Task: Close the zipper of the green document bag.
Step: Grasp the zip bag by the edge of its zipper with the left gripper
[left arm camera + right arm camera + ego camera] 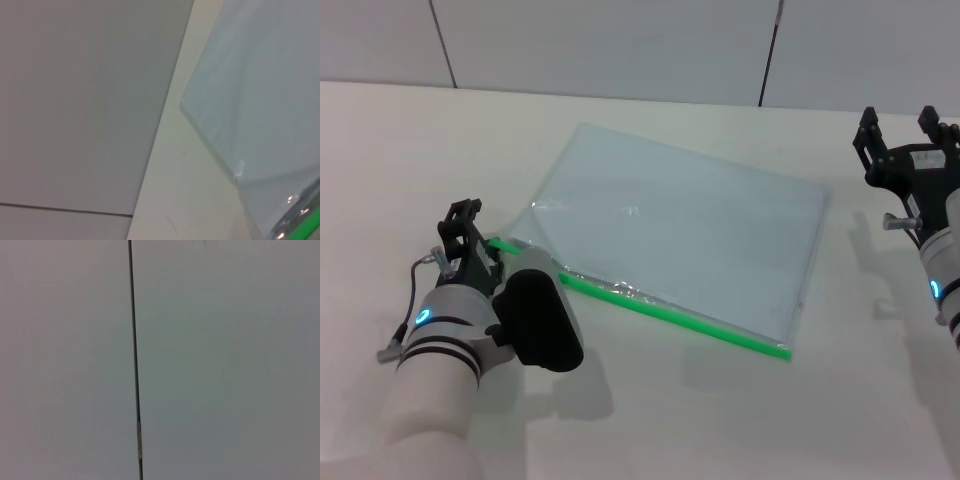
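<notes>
The green document bag lies flat on the white table, a translucent pale blue-grey pouch turned slightly askew. Its zipper is the bright green strip along the near long edge. My left gripper sits low at the left end of that strip, right against the bag's corner. I cannot make out the slider. The left wrist view shows the bag and a bit of the zipper. My right gripper hangs open at the far right, well apart from the bag.
The white table runs to a pale panelled wall at the back. The right wrist view shows only the wall and a dark seam.
</notes>
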`<state>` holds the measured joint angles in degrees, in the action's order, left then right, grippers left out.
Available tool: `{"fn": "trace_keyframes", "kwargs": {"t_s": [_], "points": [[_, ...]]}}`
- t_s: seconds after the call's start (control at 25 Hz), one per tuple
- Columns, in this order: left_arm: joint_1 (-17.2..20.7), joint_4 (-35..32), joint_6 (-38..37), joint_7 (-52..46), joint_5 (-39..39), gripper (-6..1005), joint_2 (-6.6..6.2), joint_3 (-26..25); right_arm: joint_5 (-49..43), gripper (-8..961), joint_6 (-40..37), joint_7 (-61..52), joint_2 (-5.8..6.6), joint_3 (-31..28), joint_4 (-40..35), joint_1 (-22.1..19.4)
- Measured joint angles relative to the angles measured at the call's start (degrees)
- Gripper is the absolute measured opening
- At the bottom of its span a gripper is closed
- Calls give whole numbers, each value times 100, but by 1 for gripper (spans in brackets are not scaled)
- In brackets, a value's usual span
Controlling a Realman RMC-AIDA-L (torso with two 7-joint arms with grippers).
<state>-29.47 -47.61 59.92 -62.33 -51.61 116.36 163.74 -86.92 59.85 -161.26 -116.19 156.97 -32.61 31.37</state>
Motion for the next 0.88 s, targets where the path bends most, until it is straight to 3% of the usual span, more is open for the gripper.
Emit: {"fn": "trace_keyframes", "kwargs": {"t_s": [0.88], "points": [[-51, 6, -342, 316, -181, 584, 0, 8, 0, 693, 3, 14, 0, 0, -9, 0]]}}
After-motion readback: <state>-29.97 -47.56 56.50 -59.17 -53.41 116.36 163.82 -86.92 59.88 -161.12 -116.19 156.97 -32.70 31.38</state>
